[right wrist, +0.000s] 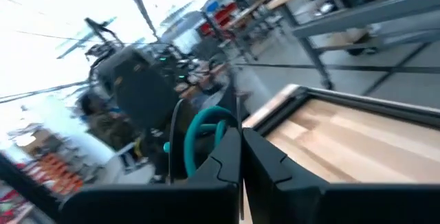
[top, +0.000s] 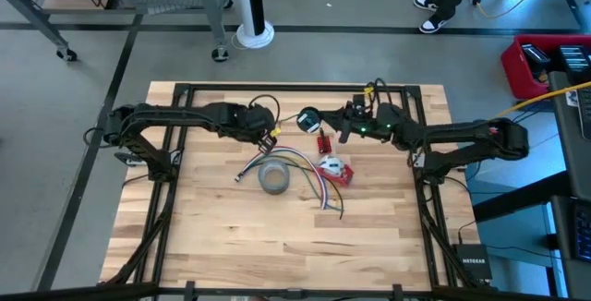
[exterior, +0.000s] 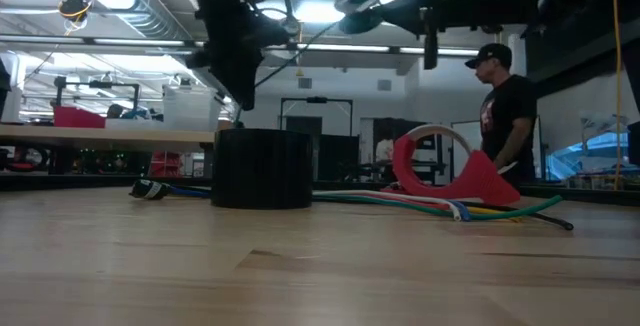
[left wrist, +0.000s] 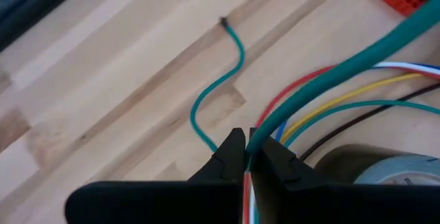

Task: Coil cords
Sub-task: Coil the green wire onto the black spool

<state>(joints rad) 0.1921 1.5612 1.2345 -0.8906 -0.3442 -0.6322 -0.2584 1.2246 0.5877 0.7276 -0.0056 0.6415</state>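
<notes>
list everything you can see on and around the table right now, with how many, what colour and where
green cord: one, green, wound on a black spool, held up between the two grippers above the table's far middle
bundle of wires: one, green, red, yellow, blue and white strands, fanned across the table's centre
grey tape roll: one, grey, table centre, beside the bundle
red tape dispenser: one, red and white, right of the roll
red block: one, red, just behind the dispenser
table: one, light wood
person: one, dark shirt and cap, standing beyond the table
left gripper: shut, pinching the green cord
right gripper: shut on the rim of the green cord's spool
</notes>
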